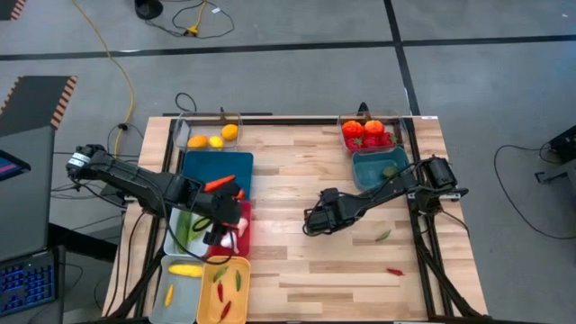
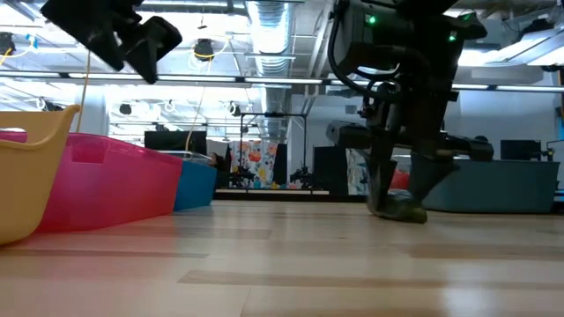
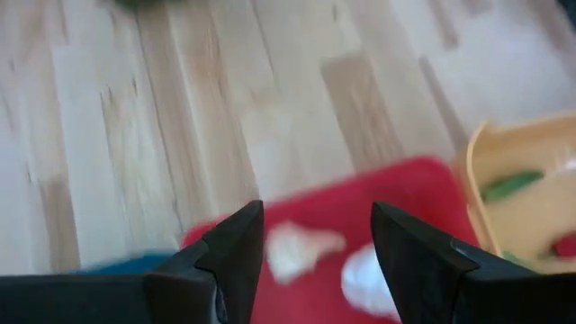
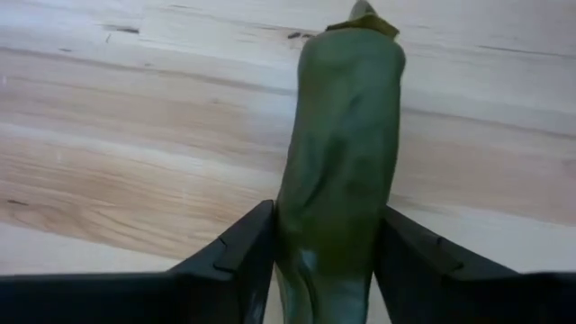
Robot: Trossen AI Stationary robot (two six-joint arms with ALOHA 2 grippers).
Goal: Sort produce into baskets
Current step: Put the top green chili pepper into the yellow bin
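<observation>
A long green vegetable (image 4: 346,135) with a small stalk at its far end lies on the wooden table near the middle. My right gripper (image 1: 315,222) is shut on it; the low view shows the gripper (image 2: 397,198) down at the tabletop. My left gripper (image 3: 315,261) hangs open above the red basket (image 3: 378,193), which holds white garlic (image 3: 297,247). In the high view the left gripper (image 1: 225,225) is over that red basket (image 1: 243,236), touching nothing. My right gripper pinches the green vegetable's two long sides (image 4: 297,238) between its two fingers (image 4: 238,256), toward its near end. The fingers come from above, slanting down, and lie across it. The vegetable's lower part (image 2: 404,211) is at the tabletop.
Along the table's left side stand a clear basket (image 1: 191,121), a dark blue one (image 1: 193,166) with a carrot, a white (image 1: 173,236), a pale one (image 1: 166,301) and a yellow one (image 1: 209,301). Back right: a clear basket (image 1: 344,142) and a teal one (image 1: 360,171). A green chilli (image 1: 382,236) and a red one (image 1: 394,271) lie loose.
</observation>
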